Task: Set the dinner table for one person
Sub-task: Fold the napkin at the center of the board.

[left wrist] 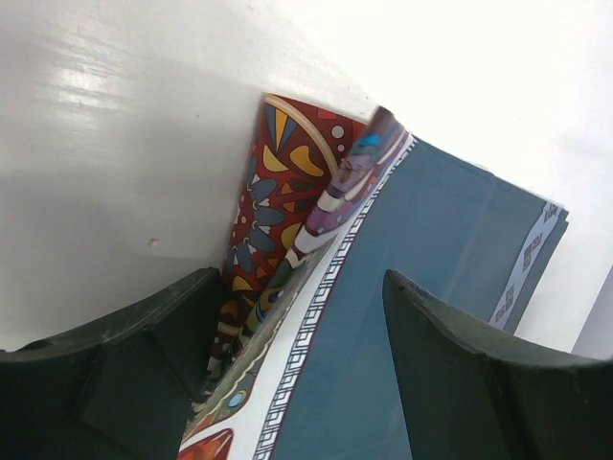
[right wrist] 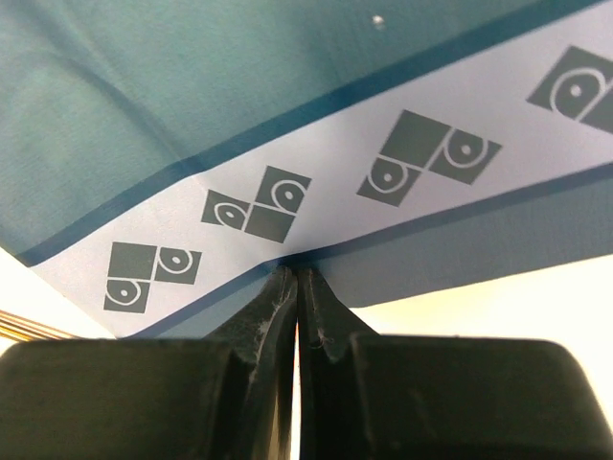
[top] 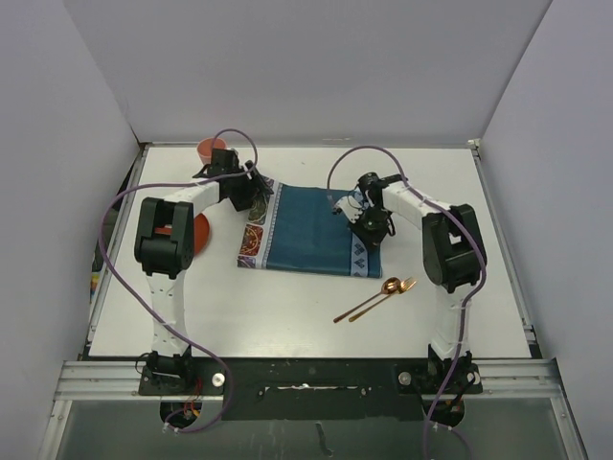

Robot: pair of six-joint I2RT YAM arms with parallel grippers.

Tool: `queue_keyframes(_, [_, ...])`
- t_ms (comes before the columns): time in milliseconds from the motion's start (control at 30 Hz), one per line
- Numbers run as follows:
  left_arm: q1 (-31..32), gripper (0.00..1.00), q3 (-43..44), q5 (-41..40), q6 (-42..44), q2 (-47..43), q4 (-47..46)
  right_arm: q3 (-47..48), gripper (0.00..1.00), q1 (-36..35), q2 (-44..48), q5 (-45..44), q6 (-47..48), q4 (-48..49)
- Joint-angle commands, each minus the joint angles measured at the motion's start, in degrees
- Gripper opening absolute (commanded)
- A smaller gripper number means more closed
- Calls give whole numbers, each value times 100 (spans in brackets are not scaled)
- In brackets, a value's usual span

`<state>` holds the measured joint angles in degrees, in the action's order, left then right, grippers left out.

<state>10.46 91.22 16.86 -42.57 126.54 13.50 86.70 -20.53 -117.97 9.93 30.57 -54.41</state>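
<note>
Quick count: one copper spoon, one copper fork, one teal placemat (top: 306,230), one orange cup (top: 211,149), one red plate (top: 200,233), two robot arms (top: 161,244), one white bench (top: 287,326).

Both arms reach forward and bend inward, with the wrists held low. The left claw (left wrist: 299,287) has its fingers wide apart. The right claw (right wrist: 297,278) has its fingers pressed together, seemingly nipping the mat (right wrist: 192,96) edge.
</note>
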Motion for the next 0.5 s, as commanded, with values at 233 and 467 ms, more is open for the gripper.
queue_keyframes(233, [149, 68, -468, 244, 234, -547, 478, 69, 0, 632, 10, -681, 288, -171])
queue_keyframes(467, [141, 68, -684, 337, 240, -654, 325, 62, 0, 548, 139, -561, -5, -210])
